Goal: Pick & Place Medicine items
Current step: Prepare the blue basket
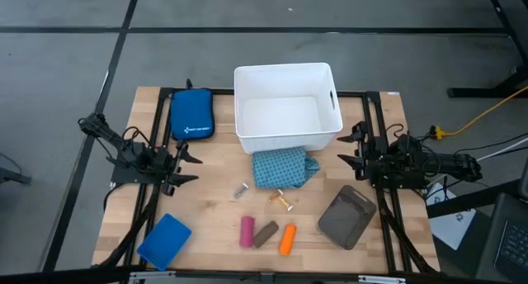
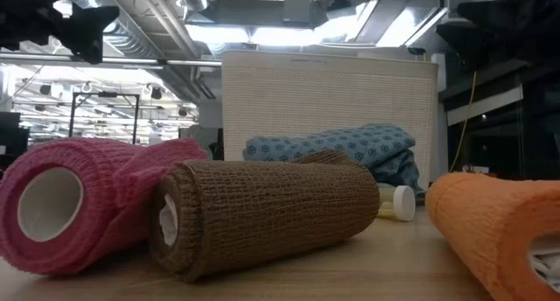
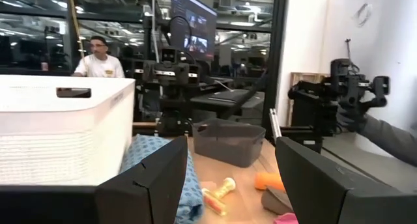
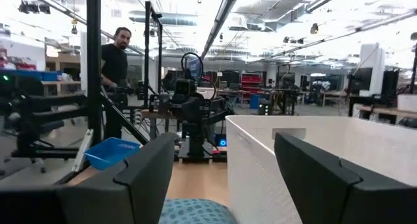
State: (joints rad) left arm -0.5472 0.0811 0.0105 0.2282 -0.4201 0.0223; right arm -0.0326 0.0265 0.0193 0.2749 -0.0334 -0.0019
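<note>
Grippers (image 1: 191,168) (image 1: 350,149) open (idle); three rolls (image 1: 266,234).

A white bin (image 1: 286,107) is sitting at the upper centre of the high view, on a pale wood table (image 1: 214,218) that is showing light grain. Just below the bin, a teal pack (image 1: 283,168) is showing a small repeating lighter print. In the lower centre, a pink roll (image 1: 247,231), a brown-grey roll (image 1: 266,234) and an orange roll (image 1: 286,239) are lying in a row; the low view is showing their woven, crinkled texture. A dark blue pouch (image 1: 190,114) with white lettering is sitting at the upper left, a light-blue tray (image 1: 164,240) at the lower left, a dark grey tray (image 1: 348,216) at the lower right. Both arms are looking black.
</note>
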